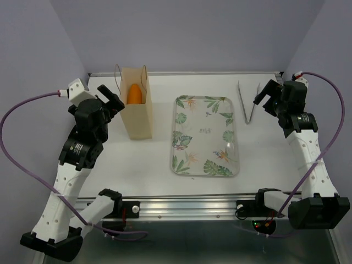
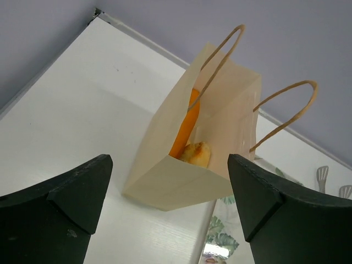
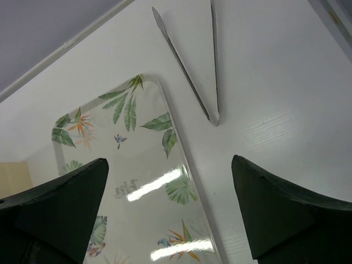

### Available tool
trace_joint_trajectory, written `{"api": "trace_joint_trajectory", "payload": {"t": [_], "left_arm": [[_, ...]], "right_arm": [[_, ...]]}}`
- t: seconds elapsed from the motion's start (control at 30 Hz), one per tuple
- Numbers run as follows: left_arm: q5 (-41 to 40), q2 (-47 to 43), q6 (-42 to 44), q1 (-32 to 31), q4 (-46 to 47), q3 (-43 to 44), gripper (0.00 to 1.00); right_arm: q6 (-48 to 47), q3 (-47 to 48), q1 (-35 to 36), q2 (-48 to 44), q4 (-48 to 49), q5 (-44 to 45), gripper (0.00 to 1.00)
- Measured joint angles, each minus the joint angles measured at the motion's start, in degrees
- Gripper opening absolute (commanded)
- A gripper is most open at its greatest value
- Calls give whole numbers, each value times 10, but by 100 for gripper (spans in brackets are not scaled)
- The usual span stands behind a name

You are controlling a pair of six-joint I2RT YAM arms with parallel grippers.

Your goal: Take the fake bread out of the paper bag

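Fake bread sits in the upright paper bag; left claw and right claw hover raised, wide open.

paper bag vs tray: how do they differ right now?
The paper bag stands upright, boxy, plain tan; the tray lies flat, white with a leaf print. The paper bag holds fake bread; the tray holds nothing. Both rest on the white table, not touching.

Small print on the tray is too blurred to read.
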Motion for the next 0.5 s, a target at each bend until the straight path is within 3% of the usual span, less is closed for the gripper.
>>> {"api": "trace_joint_trajectory", "payload": {"t": [0.3,0.5], "left_arm": [[-9,97,27,5,12,42,99],[38,229,65,63,26,116,99]], "right_arm": [[-5,-3,0,0,5,4,100],[-22,-12,0,-4,9,10,100]]}}
